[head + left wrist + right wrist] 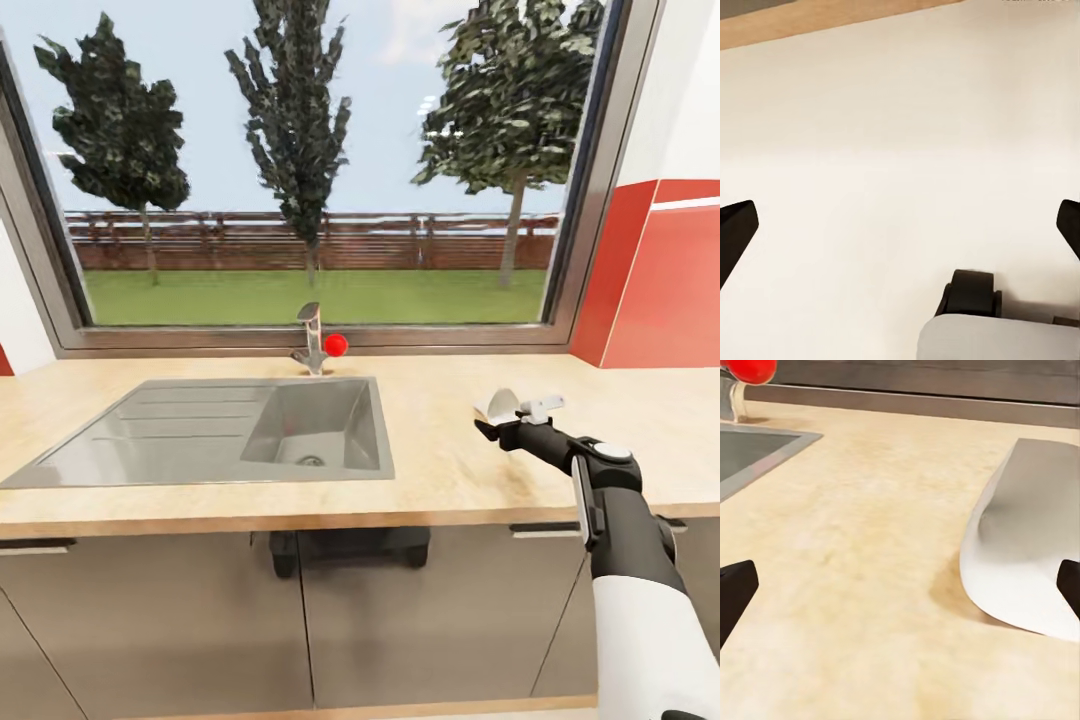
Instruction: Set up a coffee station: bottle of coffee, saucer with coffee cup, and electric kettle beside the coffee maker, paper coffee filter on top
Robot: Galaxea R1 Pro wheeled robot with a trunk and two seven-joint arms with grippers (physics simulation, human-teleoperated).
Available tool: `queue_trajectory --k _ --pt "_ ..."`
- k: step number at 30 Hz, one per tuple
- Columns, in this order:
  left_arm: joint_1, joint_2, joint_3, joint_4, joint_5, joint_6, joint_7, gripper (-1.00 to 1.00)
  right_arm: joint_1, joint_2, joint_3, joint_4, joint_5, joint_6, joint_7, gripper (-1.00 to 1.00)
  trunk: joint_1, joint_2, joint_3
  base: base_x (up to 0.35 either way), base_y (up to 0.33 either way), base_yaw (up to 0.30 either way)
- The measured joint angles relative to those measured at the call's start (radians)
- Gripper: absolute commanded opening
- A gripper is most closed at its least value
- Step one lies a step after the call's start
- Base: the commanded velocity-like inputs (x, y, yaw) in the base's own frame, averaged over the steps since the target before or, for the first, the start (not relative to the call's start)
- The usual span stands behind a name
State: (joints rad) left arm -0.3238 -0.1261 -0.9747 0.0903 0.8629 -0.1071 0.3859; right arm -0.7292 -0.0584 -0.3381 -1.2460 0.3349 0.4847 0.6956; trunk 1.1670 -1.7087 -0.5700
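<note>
Item: paper coffee filter (1024, 566), lying on the bench (440, 470) just ahead of your right gripper (497, 430). Gripper spread wide, holding nothing, apparently lined up to grasp it. Left gripper (900, 225): spread wide, empty.

1 paper coffee filter (499, 403) at right of centre, 1 sink (215, 432) at lower left, 1 faucet (312, 340) with 1 red knob (335, 345) at centre, 3 trees (295, 120) across the top, 1 window (320, 170).

Before me: a wide window (310, 170) onto trees, fence and lawn; below it a steel sink (220, 430) with a red-knobbed faucet (315, 340); red wall panels (655, 280) at right; grey cabinet fronts (300, 620) beneath.
</note>
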Motion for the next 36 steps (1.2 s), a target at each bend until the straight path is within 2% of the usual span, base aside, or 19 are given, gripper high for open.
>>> queue_trajectory --k 14,20,27,31,36 --pt "0.001 0.0 0.0 0.0 0.0 0.0 0.0 1.0 0.0 0.001 0.0 0.016 0.0 -0.006 -0.002 1.0 0.0 0.0 0.0 0.068 0.0 0.0" --pt "0.001 0.0 0.0 0.0 0.0 0.0 0.0 1.0 0.0 -0.006 -0.002 0.056 0.001 -0.038 -0.001 1.0 -0.001 0.0 0.0 0.271 0.0 0.0" --pt "0.001 0.0 0.0 0.0 0.0 0.0 0.0 1.0 0.0 -0.015 -0.003 0.088 0.001 -0.067 -0.002 1.0 0.0 0.0 0.0 0.022 0.0 0.0" --pt "0.001 0.0 0.0 0.0 0.0 0.0 0.0 1.0 0.003 -0.015 -0.004 0.093 0.002 -0.141 -0.034 1.0 0.0 0.0 0.0 0.0 0.0 0.0" --pt "0.001 0.0 0.0 0.0 0.0 0.0 0.0 1.0 0.008 -0.016 -0.003 0.11 0.001 -0.166 -0.087 1.0 0.0 0.0 0.0 0.0 0.0 0.0"
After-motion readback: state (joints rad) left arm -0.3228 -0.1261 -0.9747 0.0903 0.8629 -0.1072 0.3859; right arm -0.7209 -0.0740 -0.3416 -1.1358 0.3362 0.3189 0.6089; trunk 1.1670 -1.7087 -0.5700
